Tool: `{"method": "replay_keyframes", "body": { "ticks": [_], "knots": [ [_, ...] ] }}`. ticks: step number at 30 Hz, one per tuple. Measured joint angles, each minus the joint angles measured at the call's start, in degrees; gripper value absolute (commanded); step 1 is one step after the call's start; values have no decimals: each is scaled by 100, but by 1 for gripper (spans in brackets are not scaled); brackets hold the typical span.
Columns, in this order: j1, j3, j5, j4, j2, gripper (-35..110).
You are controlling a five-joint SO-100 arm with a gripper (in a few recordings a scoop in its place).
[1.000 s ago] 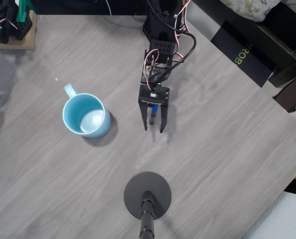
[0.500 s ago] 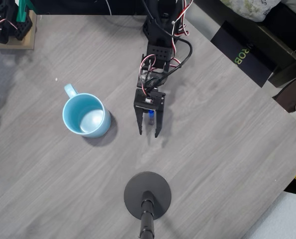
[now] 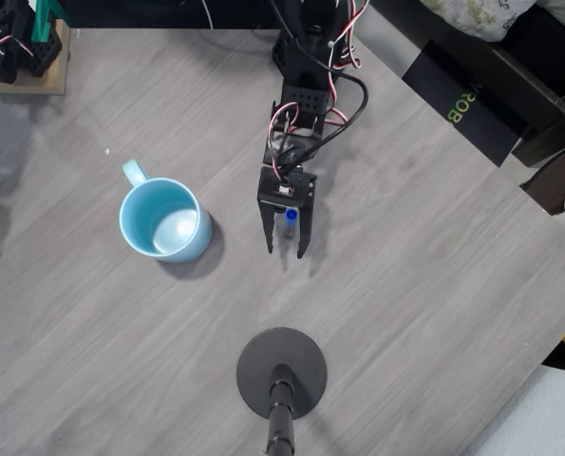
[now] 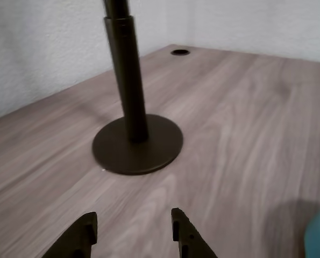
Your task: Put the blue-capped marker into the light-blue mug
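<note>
One marker and one mug were on view. In the overhead view the light-blue mug (image 3: 164, 219) stood upright at the left of the bench (image 3: 434, 285), its small loop handle turned toward the upper left, well apart from the hand (image 3: 286, 253) to its right. The blue-capped marker (image 3: 289, 222) sat between the two dark fingers, its blue cap showing from above just below the wrist block; the fingers stood open with a gap on either side of it, not pressing it. In the wrist view the two fingertips (image 4: 185, 232) stood parted with bare wood between them. The bench was grey, wood-grained laminate. Below the hand stood a round black stand base (image 3: 282, 372) with its pole (image 4: 126, 70) rising from it. A black box (image 3: 467, 104) lay off the bench at the upper right. The marker looked short and slim, dark below its bright cap. The mug's inside was glossy and pale.
</note>
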Motion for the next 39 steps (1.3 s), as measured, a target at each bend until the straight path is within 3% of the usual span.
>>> {"method": "replay_keyframes", "body": {
  "ticks": [16, 17, 19, 32, 36, 39],
  "knots": [
    [-132, 809, 0, 0, 853, 21],
    [-149, 809, 0, 0, 853, 19],
    [-149, 809, 0, 0, 853, 0],
    [-149, 817, -70, 62, 853, 0],
    [-53, 826, -70, 79, 853, 17],
    [18, 642, 9, 88, 729, 20]
  ]
}}
